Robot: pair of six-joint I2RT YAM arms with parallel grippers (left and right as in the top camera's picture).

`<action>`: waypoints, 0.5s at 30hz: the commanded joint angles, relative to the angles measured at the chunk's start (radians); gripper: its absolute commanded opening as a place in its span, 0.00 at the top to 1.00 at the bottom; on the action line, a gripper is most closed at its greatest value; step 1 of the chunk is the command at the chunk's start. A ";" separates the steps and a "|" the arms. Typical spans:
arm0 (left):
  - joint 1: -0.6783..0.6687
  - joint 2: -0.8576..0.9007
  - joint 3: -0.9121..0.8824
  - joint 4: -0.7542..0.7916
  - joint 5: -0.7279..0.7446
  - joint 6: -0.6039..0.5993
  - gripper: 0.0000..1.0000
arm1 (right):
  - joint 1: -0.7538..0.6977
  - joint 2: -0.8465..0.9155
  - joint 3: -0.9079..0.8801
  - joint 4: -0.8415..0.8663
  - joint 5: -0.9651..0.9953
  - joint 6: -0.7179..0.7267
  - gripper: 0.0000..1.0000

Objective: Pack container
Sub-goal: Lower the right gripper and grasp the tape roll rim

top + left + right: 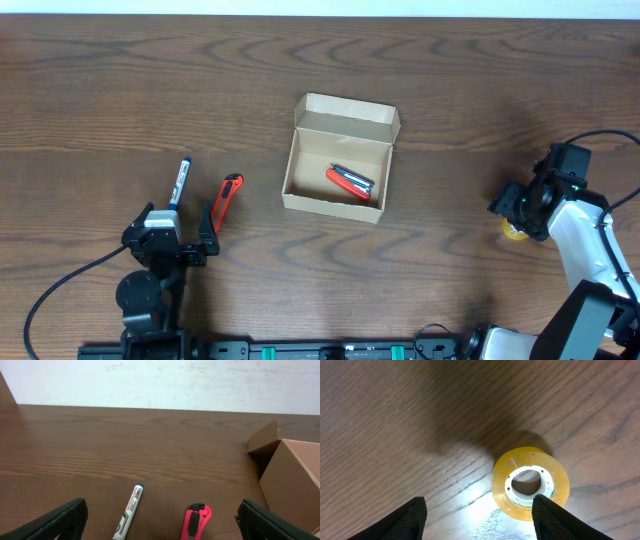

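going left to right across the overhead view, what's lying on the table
marker → red box cutter → container, open, with a red tool lying in it → yellow tape roll, partly hidden near the right edge

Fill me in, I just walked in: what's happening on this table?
A two-armed robot is packing a cardboard box. A red tool already lies inside. The left gripper, open, faces a marker and a red utility knife on the table. The right gripper, open, hovers over a roll of tape.
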 commanded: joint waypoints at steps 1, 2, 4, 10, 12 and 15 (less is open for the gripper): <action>0.000 0.002 -0.022 -0.026 0.027 -0.007 0.04 | -0.010 0.018 0.016 -0.002 0.025 -0.021 0.33; 0.000 0.002 -0.022 -0.026 0.027 -0.007 0.04 | -0.010 0.024 0.016 -0.002 0.025 -0.021 0.33; 0.000 0.002 -0.022 -0.026 0.027 -0.007 0.05 | -0.010 0.040 0.016 0.000 0.025 -0.021 0.33; 0.000 0.002 -0.022 -0.026 0.027 -0.007 0.04 | -0.010 0.095 0.016 0.008 0.028 -0.036 0.32; 0.000 0.002 -0.022 -0.026 0.027 -0.007 0.05 | -0.010 0.107 0.016 0.015 0.028 -0.037 0.32; 0.000 0.002 -0.022 -0.026 0.027 -0.007 0.05 | -0.010 0.120 0.016 0.023 0.034 -0.040 0.34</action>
